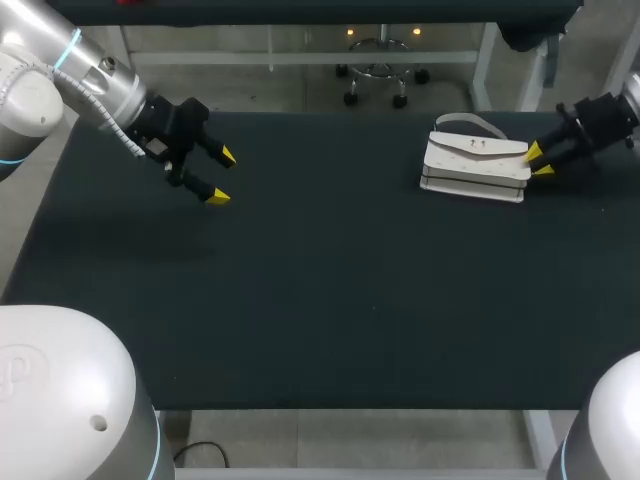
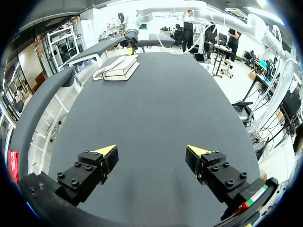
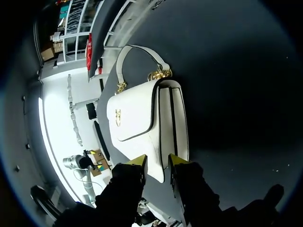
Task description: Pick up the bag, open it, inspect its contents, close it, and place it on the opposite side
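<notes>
The dark, matte bench [image 1: 330, 300] spreads broad beneath me. Toward its 2 o'clock corner the bag [image 1: 475, 165] lies flat. It is white, smooth and boxy, with a curved handle [image 3: 142, 54] on gold-coloured fittings. My right end effector [image 1: 540, 161] comes in low from 3 o'clock and is poised part open at the bag's near corner. My left end effector [image 1: 222, 176] hovers released at 10 o'clock, tilted downward, well apart from the bag.
</notes>
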`<state>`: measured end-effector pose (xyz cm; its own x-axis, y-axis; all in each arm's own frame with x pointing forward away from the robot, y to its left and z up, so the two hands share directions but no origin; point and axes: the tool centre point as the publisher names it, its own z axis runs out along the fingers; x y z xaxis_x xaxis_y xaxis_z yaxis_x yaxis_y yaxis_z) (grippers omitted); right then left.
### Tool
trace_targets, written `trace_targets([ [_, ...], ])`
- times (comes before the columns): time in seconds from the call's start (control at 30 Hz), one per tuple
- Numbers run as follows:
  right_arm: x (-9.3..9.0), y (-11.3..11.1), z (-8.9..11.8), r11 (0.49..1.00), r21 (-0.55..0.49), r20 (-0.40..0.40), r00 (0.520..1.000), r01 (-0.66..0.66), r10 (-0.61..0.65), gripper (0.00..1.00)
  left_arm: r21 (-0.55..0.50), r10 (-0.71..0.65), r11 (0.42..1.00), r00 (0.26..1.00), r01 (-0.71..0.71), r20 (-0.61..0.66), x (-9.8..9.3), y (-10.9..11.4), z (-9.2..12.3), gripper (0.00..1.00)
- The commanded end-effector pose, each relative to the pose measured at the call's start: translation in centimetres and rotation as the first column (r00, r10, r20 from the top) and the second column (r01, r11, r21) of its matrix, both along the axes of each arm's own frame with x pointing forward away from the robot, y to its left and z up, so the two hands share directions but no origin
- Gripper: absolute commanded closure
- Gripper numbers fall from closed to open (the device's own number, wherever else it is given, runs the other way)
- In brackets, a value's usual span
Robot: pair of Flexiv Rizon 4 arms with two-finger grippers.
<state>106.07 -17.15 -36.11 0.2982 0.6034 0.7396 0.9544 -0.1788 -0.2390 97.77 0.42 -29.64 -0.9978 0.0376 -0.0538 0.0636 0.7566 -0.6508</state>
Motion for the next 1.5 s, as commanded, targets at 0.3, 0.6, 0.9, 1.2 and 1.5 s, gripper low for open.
trace_targets([
  [0.3, -0.8, 0.8, -0.2, 0.982, -0.043, 0.144, 0.974, 0.184, -0.176, 0.74, -0.002, 0.001, 1.0, 1.0, -0.001, 0.002, 0.0, 0.0, -0.1, 0.0],
  [0.6, -0.5, 1.6, -0.6, 0.982, -0.032, 0.14, 0.974, 0.185, -0.179, 0.75, -0.002, 0.001, 1.0, 1.0, -0.001, 0.002, 0.0, 0.0, -0.1, 0.0],
  [0.9, -0.3, 2.0, -0.8, 0.985, -0.02, 0.125, 0.978, 0.172, -0.168, 1.0, -0.002, 0.001, 1.0, 1.0, -0.001, 0.002, 0.0, 0.0, -0.1, 0.0],
  [1.2, -0.4, 2.2, -0.9, 0.989, 0.024, 0.103, 0.984, 0.145, -0.147, 1.0, -0.002, 0.001, 1.0, 1.0, -0.001, 0.002, 0.0, 0.0, -0.1, 0.0],
  [1.5, -0.4, 2.2, -0.9, 0.989, 0.024, 0.103, 0.984, 0.145, -0.147, 1.0, -0.002, 0.001, 1.0, 1.0, -0.001, 0.002, 0.0, 0.0, -0.1, 0.0],
])
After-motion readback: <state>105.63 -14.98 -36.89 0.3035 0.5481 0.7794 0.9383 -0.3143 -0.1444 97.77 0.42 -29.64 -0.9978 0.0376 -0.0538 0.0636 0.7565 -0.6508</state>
